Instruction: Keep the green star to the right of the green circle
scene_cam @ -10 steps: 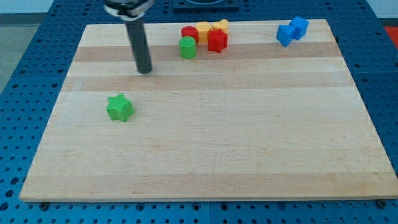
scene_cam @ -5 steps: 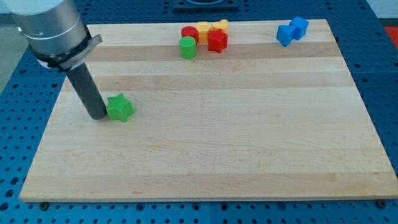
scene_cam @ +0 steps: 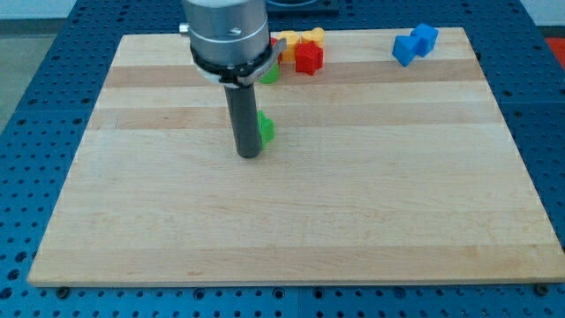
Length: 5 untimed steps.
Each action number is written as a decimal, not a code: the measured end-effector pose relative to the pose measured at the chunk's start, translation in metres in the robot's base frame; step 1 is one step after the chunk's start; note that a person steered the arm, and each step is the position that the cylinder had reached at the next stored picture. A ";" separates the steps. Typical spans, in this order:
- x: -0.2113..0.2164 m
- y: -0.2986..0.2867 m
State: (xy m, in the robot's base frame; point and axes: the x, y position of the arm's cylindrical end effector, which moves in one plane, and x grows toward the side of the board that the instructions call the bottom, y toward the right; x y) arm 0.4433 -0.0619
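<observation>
The arm's rod stands upright over the wooden board [scene_cam: 353,212], a little to the view's left of its middle, and my tip [scene_cam: 249,155] rests on the surface there. The arm carries no hand or jaws, only this rod, so there is nothing to spread or pinch. The green star [scene_cam: 265,129] sits right against the rod on its right side, mostly hidden behind it, with only its right edge showing just above the tip. The green circle [scene_cam: 270,72] lies toward the view's top, largely covered by the arm's grey body, so only a sliver of it shows; the star is below it and roughly in line with it, neither clearly left nor right. Beside the circle on the right is a red block [scene_cam: 308,58], with two yellow blocks [scene_cam: 300,38] behind it near the top edge. Two blue blocks [scene_cam: 415,43] sit touching each other near the board's top right corner
</observation>
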 end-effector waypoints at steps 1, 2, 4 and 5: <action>-0.025 0.000; -0.041 0.000; -0.050 0.008; -0.062 0.010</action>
State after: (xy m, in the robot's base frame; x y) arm 0.3817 -0.0516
